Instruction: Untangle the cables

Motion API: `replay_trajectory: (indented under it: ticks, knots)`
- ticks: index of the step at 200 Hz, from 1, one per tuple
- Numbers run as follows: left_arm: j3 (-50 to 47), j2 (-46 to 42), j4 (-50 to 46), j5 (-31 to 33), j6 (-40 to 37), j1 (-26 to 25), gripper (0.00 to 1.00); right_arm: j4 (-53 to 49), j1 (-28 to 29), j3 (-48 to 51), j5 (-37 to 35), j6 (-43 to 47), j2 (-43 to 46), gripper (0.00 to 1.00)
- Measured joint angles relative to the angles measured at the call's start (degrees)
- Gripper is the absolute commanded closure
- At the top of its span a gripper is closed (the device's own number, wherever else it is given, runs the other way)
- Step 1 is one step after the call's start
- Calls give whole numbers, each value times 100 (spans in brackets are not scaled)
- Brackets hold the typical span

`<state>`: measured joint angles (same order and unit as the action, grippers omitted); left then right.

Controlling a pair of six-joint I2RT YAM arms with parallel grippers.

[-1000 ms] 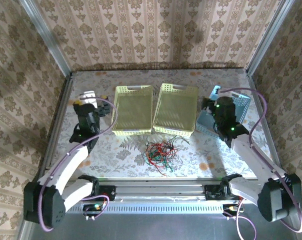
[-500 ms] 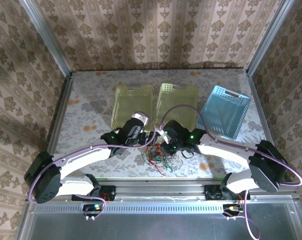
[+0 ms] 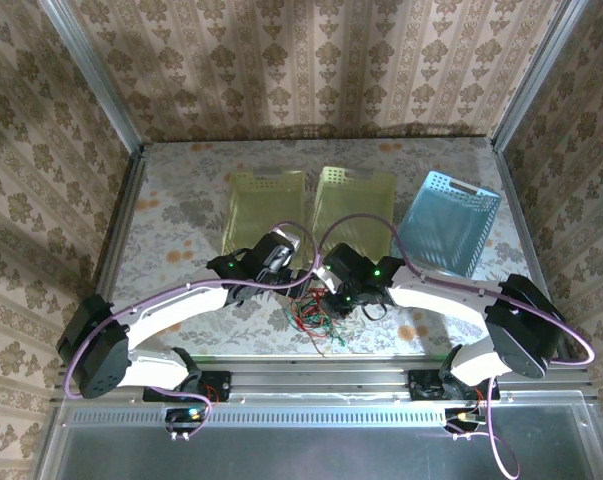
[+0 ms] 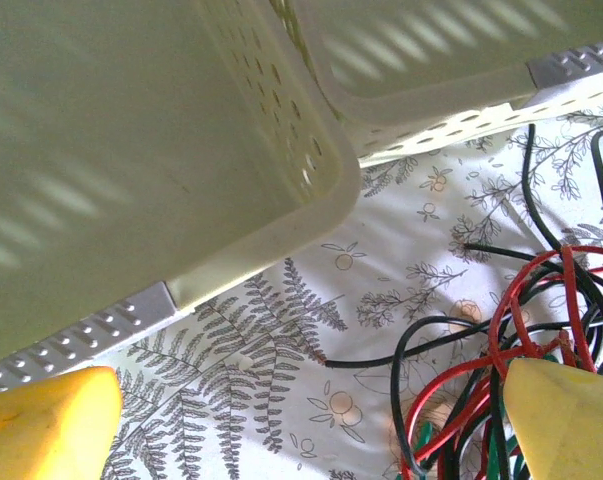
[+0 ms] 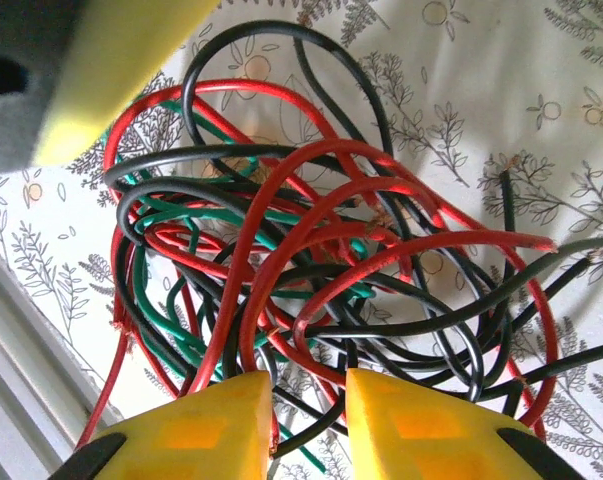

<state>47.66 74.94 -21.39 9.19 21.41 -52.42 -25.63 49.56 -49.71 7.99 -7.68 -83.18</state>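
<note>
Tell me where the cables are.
In the top view the cables lie centre-front on the table, just nearer than the middle yellow basket.

The cables (image 5: 311,260) are red, green and black. The left basket (image 3: 261,200) and the middle basket (image 3: 353,195) are pale yellow. The right basket (image 3: 449,220) is light blue. The table (image 3: 181,215) is white with grey leaves and orange fruits.

No readable text, label, brand, number or sign appears on anything here
</note>
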Motion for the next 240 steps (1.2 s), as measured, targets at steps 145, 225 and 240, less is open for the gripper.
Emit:
replay_trajectory:
  ticks: [145, 225, 240]
  knots:
    - [568, 1141, 55, -769, -780, -721, 0, 398, -1438, 289, 155, -1086, 109, 60]
    - [654, 1443, -11, -651, -922, -841, 13, 560, -1438, 297, 55, -1388, -348, 64]
    - [669, 1475, -11, -638, -925, -841, 14, 638, -1436, 304, -9, -1447, -396, 65]
